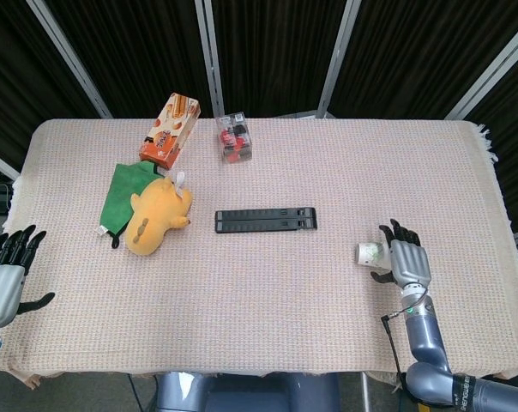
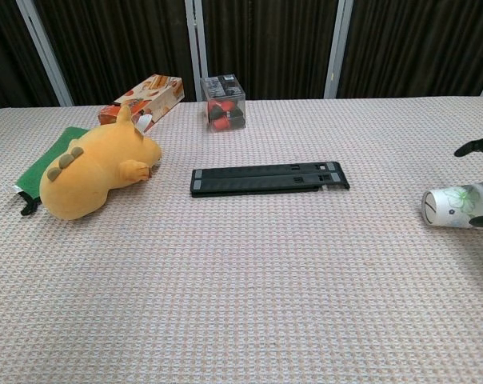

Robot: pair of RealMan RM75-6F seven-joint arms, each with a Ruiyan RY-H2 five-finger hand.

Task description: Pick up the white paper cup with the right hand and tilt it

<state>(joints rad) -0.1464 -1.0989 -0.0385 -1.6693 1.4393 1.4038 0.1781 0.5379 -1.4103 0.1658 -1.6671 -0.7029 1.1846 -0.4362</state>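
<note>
The white paper cup [image 1: 370,253] is lying sideways beside the right hand [image 1: 407,263], at the table's [image 1: 328,163] four o'clock; the left hand [image 1: 3,270] is being held spread, empty.

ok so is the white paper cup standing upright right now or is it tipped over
Tipped. In the chest view the white paper cup lies sideways beside the right hand, its round base facing left.
</note>
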